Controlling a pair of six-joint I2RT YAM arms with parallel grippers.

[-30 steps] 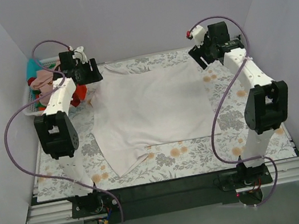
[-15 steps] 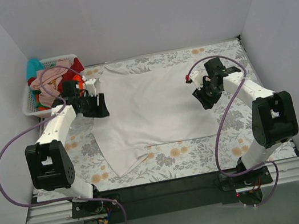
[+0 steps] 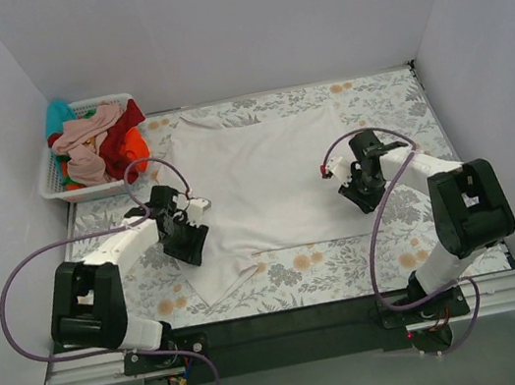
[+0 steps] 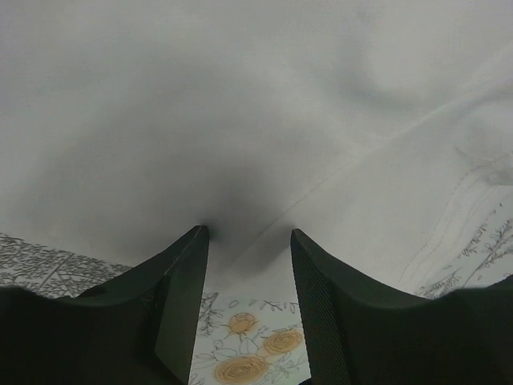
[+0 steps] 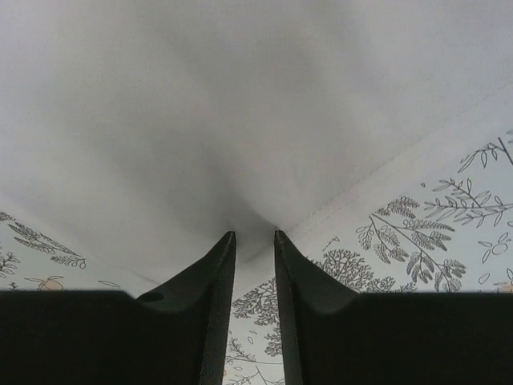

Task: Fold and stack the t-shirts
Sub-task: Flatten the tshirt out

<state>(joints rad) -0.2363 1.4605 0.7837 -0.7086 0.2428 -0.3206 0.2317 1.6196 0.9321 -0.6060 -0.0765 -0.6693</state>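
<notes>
A large white t-shirt (image 3: pixel 264 171) lies spread flat on the floral table cover. My left gripper (image 3: pixel 189 239) is low at the shirt's left edge. In the left wrist view the left gripper (image 4: pixel 248 234) has its jaws well apart, tips pressed on the white t-shirt (image 4: pixel 240 96) at its hem. My right gripper (image 3: pixel 355 190) sits at the shirt's right edge. In the right wrist view the right gripper (image 5: pixel 253 234) shows a narrow gap, tips on the hem of the white t-shirt (image 5: pixel 240 96). Pink (image 3: pixel 88 135), dark red (image 3: pixel 121 142), orange (image 3: pixel 136 140) and teal (image 3: pixel 56 116) shirts lie heaped in the basket.
A white lattice basket (image 3: pixel 78 190) stands at the back left against the wall. The floral table cover (image 3: pixel 350 261) shows bare in front of the shirt. Purple cables loop beside both arms. Grey walls close in on three sides.
Both arms have swung from the shirt's far corners toward me and down to its side edges. Both grippers have narrowed, the right one more.
</notes>
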